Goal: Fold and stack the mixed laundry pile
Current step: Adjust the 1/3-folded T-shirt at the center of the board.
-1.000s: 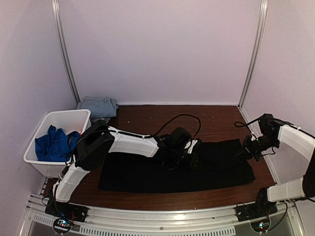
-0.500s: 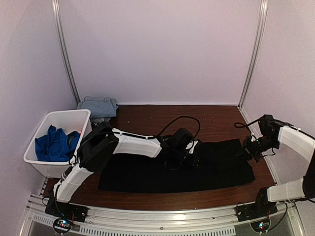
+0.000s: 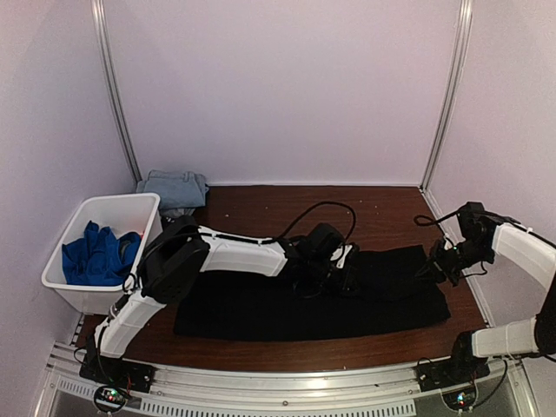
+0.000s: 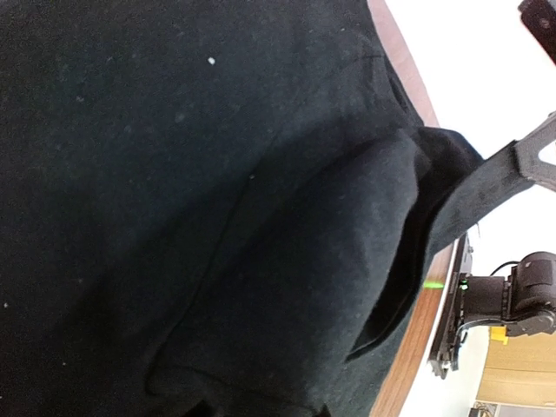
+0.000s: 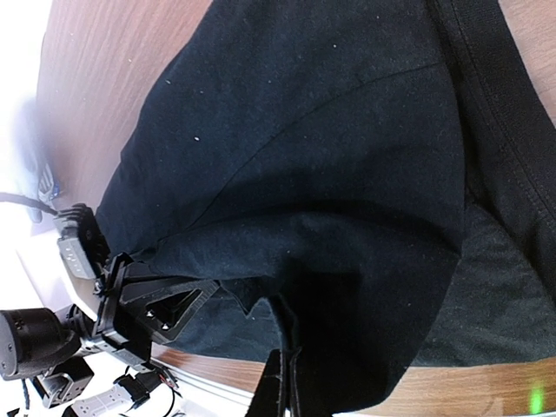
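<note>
A large black cloth (image 3: pixel 261 308) lies spread across the table's middle. My left gripper (image 3: pixel 340 280) sits low on the cloth's far edge near the centre. In the left wrist view the black cloth (image 4: pixel 217 174) fills the frame and bunches toward the hidden jaws. My right gripper (image 3: pixel 434 265) holds the cloth's right far corner slightly lifted. In the right wrist view its fingers (image 5: pixel 280 391) press together on a fold of the black cloth (image 5: pixel 304 130). Royal-blue fabric (image 3: pixel 100 254) lies in the bin. Folded light-blue denim pieces (image 3: pixel 176 187) rest at the back left.
A white plastic bin (image 3: pixel 113 201) stands at the left edge of the table. Brown tabletop (image 3: pixel 382 208) shows behind the cloth. A metal rail (image 3: pixel 287 391) runs along the near edge, and white walls enclose the sides and back.
My left gripper is open at the cloth and has shifted slightly to the right. The right arm has barely moved.
</note>
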Robot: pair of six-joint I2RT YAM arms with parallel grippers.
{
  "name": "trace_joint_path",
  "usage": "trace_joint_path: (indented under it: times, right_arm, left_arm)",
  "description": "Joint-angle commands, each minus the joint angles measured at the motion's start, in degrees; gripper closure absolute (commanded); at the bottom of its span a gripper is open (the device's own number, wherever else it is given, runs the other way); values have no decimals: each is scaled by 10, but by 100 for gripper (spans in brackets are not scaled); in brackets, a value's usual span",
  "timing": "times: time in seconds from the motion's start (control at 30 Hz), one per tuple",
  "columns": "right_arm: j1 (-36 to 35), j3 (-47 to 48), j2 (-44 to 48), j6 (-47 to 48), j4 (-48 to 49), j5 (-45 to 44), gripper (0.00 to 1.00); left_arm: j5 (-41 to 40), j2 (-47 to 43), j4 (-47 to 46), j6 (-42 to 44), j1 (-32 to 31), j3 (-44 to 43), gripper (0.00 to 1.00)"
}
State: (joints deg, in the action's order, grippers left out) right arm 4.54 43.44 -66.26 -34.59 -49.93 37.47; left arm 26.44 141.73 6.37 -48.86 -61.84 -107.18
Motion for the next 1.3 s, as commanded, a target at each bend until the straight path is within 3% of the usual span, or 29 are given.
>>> trace_joint_path:
  times: [0.0,0.27,0.47,0.73,1.03,1.2,1.27]
  right_arm:
    - [4,-3,36,-14,-17,-14,100]
    - [5,-27,93,-39,-40,-35,100]
    - [5,-49,132,-49,-68,-52,100]
    - [6,-66,156,-47,-102,-78,100]
    - [7,-44,168,-48,-109,-80,100]
    - [7,-67,130,-50,-43,-54,100]
    - [7,-61,99,-53,-10,-55,100]
  left_arm:
    - [-9,-45,20,37,-1,0,100]
    - [14,-127,83,144,-27,75,100]
    - [32,-136,148,199,-62,76,100]
    - [68,-113,146,181,-67,85,100]
    - [43,-98,127,132,-33,85,98]
    - [74,-87,88,113,-12,72,99]
    - [80,-79,89,109,-7,60,94]
